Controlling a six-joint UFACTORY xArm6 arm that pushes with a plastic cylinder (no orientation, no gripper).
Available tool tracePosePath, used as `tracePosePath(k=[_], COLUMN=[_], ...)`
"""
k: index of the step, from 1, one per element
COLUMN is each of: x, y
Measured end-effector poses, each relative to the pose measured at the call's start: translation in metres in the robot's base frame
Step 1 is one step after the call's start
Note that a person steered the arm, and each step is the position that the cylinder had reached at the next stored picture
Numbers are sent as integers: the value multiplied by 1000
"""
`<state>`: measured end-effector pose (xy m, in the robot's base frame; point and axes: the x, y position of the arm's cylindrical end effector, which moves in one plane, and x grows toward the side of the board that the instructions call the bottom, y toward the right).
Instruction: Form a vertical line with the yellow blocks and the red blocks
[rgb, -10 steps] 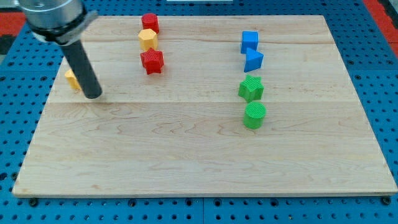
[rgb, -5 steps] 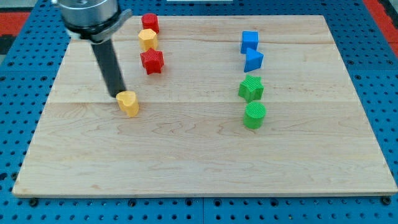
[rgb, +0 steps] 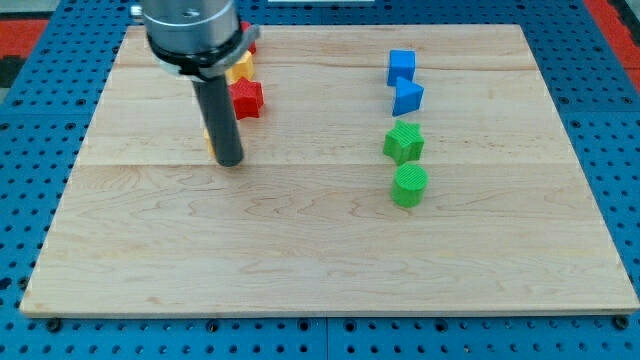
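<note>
— Where do we have my tip (rgb: 230, 160)?
— On the wooden board (rgb: 320, 250), left of centre, just below and to the view's left of the red star-shaped block (rgb: 247, 98). We carry no jaws to spread or press together, only the straight rod, and it pinches nothing.
— And the yellow blocks?
— A thin yellow sliver (rgb: 208, 140) shows at the rod's left edge, just above the tip; we think that is one yellow block mostly hidden behind the rod, though we cannot make out its shape or whether it touches. Another yellow block (rgb: 240, 68) peeks out under the arm's housing, directly above the red star. A second red block (rgb: 249, 44) shows only as an edge at the view's top, behind the housing.
— The others?
— On the view's right, top to bottom: blue cube (rgb: 401, 66), blue triangular block (rgb: 406, 97), green star-shaped block (rgb: 404, 142), green cylinder (rgb: 409, 185), well apart from the tip.
</note>
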<state>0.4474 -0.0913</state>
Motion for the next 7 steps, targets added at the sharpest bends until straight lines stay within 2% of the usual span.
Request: tracePosePath(k=[1, 2, 5, 6, 7], x=[-4, -75, -121, -117, -117], y=[61, 66, 33, 3, 16])
